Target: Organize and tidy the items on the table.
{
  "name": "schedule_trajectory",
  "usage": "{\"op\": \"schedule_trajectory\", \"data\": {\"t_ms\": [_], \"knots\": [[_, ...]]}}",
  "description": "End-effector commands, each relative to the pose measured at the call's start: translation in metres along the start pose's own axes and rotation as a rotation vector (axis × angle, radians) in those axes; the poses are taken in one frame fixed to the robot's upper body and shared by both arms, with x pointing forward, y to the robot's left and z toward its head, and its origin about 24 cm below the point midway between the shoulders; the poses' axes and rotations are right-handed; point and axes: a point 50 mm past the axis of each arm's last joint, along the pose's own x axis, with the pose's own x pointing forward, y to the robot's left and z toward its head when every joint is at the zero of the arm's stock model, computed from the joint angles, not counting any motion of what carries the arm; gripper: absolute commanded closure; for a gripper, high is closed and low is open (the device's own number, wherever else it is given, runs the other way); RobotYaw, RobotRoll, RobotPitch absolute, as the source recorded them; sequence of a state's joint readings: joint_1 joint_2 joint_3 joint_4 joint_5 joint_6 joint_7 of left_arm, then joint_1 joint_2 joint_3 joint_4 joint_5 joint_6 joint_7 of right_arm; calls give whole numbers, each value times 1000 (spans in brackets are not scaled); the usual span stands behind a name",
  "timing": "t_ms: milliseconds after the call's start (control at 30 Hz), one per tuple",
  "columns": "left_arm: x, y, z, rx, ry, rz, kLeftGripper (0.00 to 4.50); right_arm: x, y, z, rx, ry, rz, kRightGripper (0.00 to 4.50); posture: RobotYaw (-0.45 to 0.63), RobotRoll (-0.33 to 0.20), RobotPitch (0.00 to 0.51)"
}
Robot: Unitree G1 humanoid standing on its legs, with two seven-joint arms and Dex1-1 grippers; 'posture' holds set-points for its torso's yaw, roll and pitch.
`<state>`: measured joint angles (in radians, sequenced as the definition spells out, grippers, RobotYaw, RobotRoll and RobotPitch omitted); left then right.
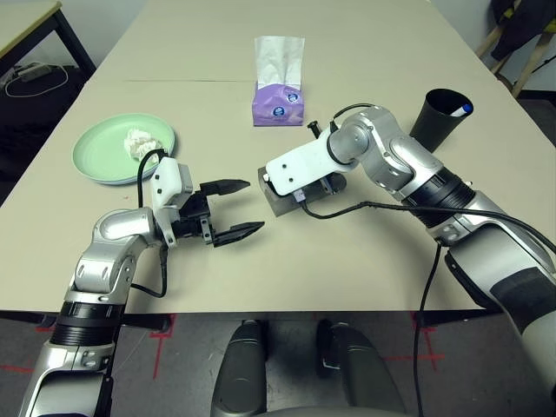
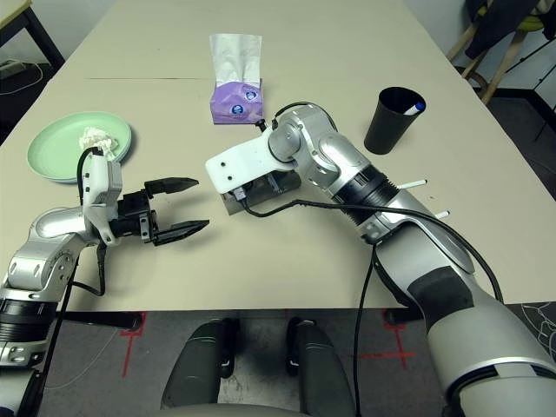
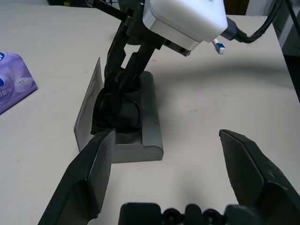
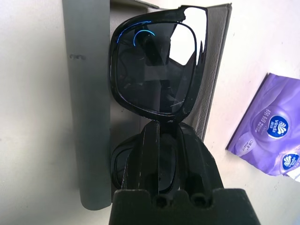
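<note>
Sunglasses (image 4: pixel 157 70) pinched at the bridge by the right gripper (image 4: pixel 161 140), sitting in the open grey case (image 3: pixel 140 136) mid-table (image 1: pixel 347 261). Left gripper (image 1: pixel 228 208) spread wide, empty, just beside the case. Tissue wad (image 1: pixel 137 142) on green plate (image 1: pixel 100 156); cup (image 1: pixel 441 117) and tissue box (image 1: pixel 278 100) beyond.

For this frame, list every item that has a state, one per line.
glasses case: open, lid up, flat on the table
sunglasses: folded, held over the open case
right gripper: shut on the sunglasses
left gripper: open, empty
green plate: holds a crumpled tissue
black cup: upright, a pen inside
tissue box: upright, tissue sticking out
</note>
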<state>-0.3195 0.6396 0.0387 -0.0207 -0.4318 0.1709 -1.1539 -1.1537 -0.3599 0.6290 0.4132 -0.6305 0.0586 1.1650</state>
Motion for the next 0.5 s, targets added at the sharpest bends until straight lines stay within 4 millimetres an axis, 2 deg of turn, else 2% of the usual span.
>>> {"op": "schedule_trajectory", "data": {"t_ms": [33,467,500], "knots": [[-1,-3,1,10,8,-8,0,5,4,-2,6,13,15,4120,181,0,160],[-2,0,1,11,14,-5,0,4,6,3,6,-16,32,4120,174,0,153],[-2,0,1,13,14,-4,0,3,5,3,10,-18,25,3770,172,0,153]]}}
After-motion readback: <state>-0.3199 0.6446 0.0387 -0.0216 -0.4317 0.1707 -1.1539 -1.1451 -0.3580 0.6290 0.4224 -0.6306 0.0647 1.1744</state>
